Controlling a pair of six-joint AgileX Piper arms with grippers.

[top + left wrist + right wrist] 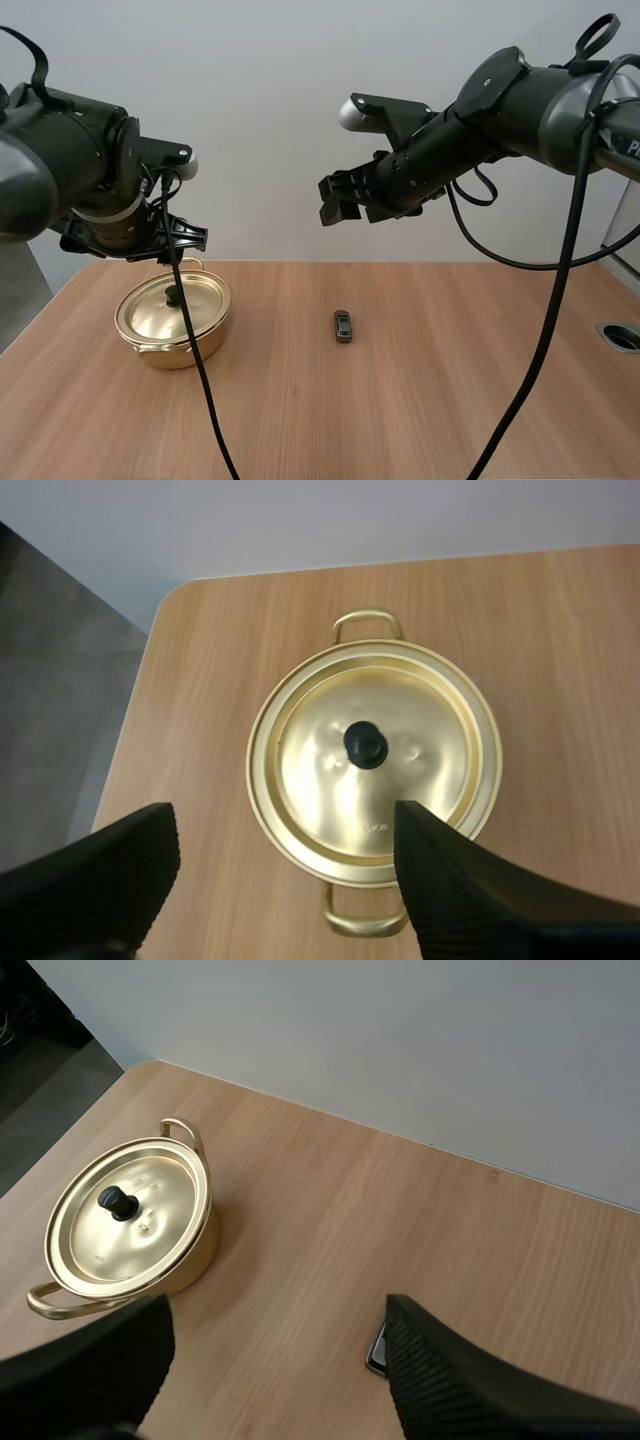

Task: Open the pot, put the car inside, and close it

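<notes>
Pot [172,322] is closed, lid [175,303] seated; car [343,326] lies well apart on table [450,400]. Left gripper [282,815] and right gripper [278,1305]: fingers wide, empty. Every step remains.

Your high camera looks forward and down over the table [420,400]; the left wrist camera peers straight down, close, at the pot [330,800], which the right wrist camera shares obliquely.

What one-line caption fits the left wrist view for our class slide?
Open left jaws hover over the lidded gold pot, black knob on top, on the wooden table.
</notes>
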